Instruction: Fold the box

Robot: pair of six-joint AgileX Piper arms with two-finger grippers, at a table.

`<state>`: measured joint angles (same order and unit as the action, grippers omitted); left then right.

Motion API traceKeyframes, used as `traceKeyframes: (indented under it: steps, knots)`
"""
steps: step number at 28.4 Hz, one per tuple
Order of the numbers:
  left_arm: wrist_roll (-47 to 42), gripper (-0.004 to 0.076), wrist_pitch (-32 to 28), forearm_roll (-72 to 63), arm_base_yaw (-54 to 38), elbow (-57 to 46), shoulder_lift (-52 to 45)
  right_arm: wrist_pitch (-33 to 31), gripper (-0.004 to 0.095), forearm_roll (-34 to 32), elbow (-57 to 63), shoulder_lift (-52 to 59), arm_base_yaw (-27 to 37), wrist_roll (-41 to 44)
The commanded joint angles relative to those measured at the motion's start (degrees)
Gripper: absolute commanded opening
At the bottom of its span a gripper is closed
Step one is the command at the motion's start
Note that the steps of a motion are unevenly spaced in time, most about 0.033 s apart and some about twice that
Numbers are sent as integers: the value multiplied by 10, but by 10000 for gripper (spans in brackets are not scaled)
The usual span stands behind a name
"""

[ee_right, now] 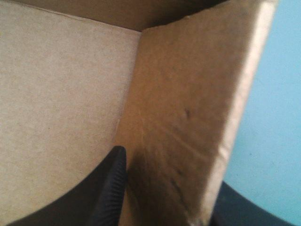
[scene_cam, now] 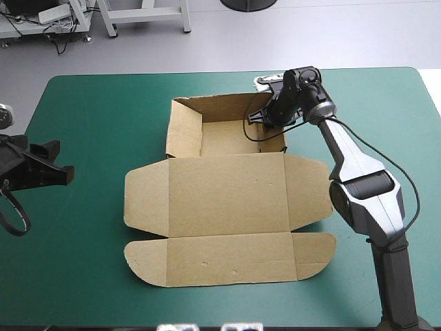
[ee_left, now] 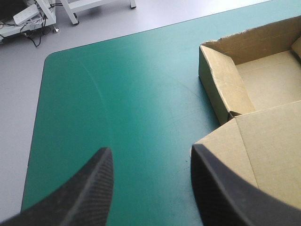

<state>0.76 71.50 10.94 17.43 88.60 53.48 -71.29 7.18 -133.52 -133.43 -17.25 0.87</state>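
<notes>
Box (scene_cam: 227, 200) lay mid-bench, ahead of both tools. Tray (scene_cam: 227, 138) sat at the far side with walls up. Lid (scene_cam: 227, 196) was flat toward the near edge, side flaps spread out, front flap (scene_cam: 227, 258) flat too.

Right tool (scene_cam: 267, 118) was at the tray's right wall (ee_right: 188, 117), closing on it. One black finger (ee_right: 110, 188) was inside the tray against the wall's foot, the other outside over the teal-green cover (ee_left: 117, 94), board between them. That wall stood up and met the back wall at the corner just ahead of the tool.

Left tool (ee_left: 150, 149) was spread wide, nothing between its fingers, over bare cover near the left edge of the bench (scene_cam: 89, 103), well apart from the right tool. Well to the right of its fingers and far below them lay the lid's left flap (ee_left: 254, 150). The tray's left wall (ee_left: 218, 80) was just beyond, leaning a bit outward. Neither finger touched the flap.
</notes>
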Motion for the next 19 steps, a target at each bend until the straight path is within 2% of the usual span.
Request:
traceKeyframes:
  steps: [1,4,15,18,19]
  knots:
    - [-8,366,24,6,2,10,-3,-6,181,6,-12,35,3,-4]
    - [-8,366,24,6,2,10,-3,-6,-22,5,-12,34,3,-9]
    - [-8,366,24,30,2,10,-3,-6,-13,-4,-22,66,3,-2]
    - [-8,366,24,34,2,10,-3,-6,-13,-45,-33,102,3,-2]
    - [-8,366,24,34,2,10,-3,-6,-13,-92,-40,127,3,-2]
